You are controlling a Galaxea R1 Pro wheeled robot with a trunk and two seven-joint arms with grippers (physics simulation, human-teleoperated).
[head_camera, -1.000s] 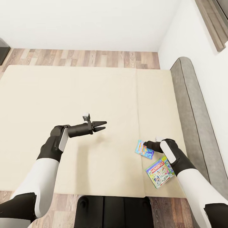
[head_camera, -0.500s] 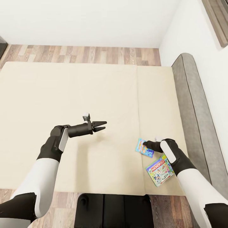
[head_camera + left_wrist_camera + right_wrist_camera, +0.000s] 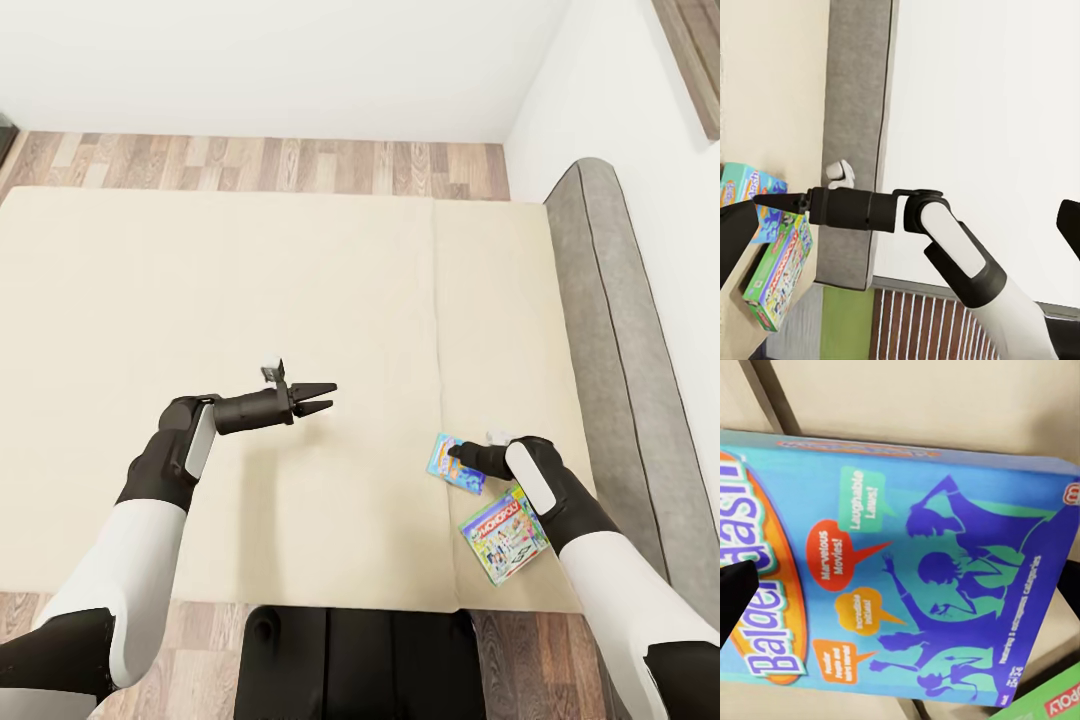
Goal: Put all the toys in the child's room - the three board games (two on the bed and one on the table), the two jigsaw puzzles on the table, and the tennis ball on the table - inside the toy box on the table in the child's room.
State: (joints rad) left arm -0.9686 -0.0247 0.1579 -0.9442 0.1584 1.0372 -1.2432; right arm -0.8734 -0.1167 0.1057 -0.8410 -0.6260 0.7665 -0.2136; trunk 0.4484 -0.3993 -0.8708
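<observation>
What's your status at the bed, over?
Right gripper open, down over small blue board game, not gripped yet. Left gripper open, empty, above the bed. Monopoly box beside the blue one. Nothing blocking.

Two board games lie flat on the cream bed (image 3: 250,300), close to its near edge and just right of the mattress seam. The small blue board game (image 3: 448,461) has a turquoise cover with purple silhouettes and orange speech bubbles, and sits turned at an angle. Just beside it, nearer the bed's edge, the Monopoly board game (image 3: 500,537) lies face up and tilted diagonally, with green borders and a busy printed picture; whether the two touch cannot be told.
</observation>
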